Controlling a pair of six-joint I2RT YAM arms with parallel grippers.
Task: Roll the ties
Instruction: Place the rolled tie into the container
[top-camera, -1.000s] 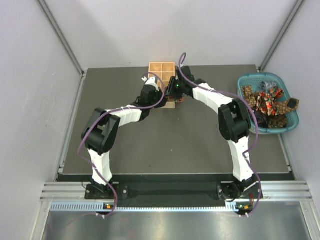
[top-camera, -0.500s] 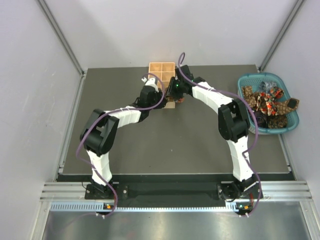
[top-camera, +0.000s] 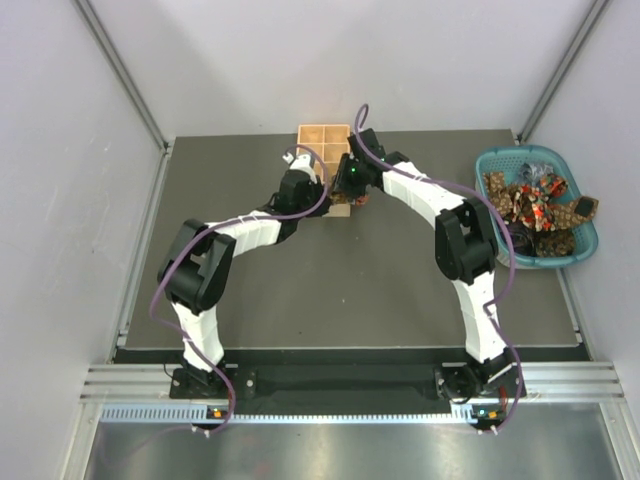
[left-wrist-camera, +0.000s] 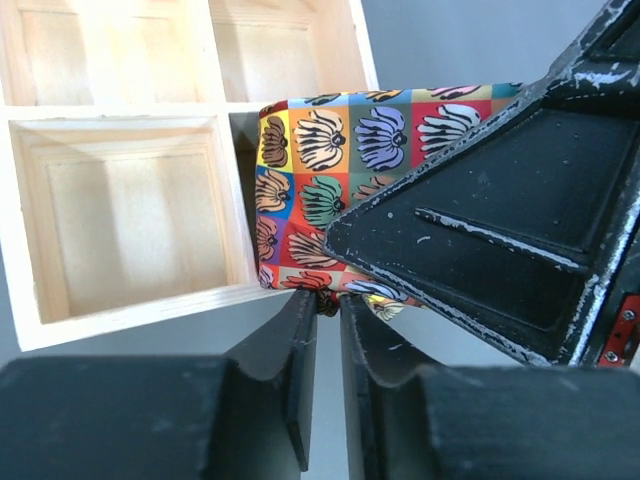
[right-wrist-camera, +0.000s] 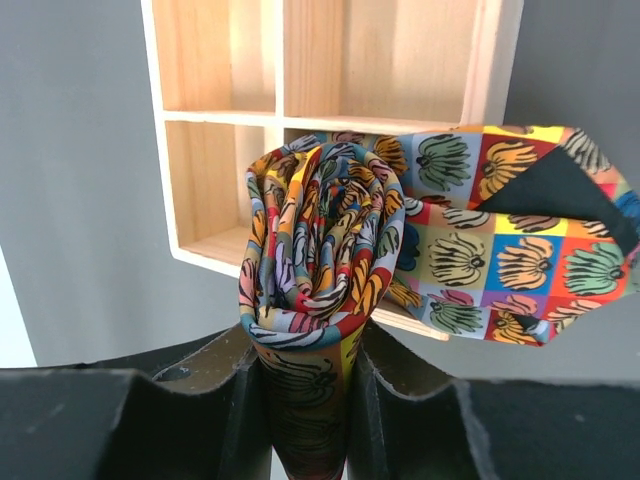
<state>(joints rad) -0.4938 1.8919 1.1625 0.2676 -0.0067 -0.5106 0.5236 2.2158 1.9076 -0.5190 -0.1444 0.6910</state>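
Observation:
A tie printed with colourful squares is wound into a tight roll (right-wrist-camera: 320, 240), and my right gripper (right-wrist-camera: 308, 348) is shut on its lower part. Its loose wide end (right-wrist-camera: 520, 260) hangs to the right of the roll. In the left wrist view the same tie (left-wrist-camera: 320, 160) is a flat patterned panel in front of the wooden tray (left-wrist-camera: 130, 310). My left gripper (left-wrist-camera: 328, 302) has its fingertips nearly together, pinching the tie's lower edge. From above, both grippers meet at the near end of the tray (top-camera: 322, 135). More ties (top-camera: 535, 200) lie heaped in the teal basket (top-camera: 590, 242).
The tray's square compartments (right-wrist-camera: 215, 180) stand open just behind the roll. The right gripper's black body (left-wrist-camera: 500, 230) fills the right side of the left wrist view. The basket sits at the table's right edge, far from both grippers.
Both arms stay at the near end of the tray; the right wrist has edged slightly toward the back. The grip on the tie has tightened.

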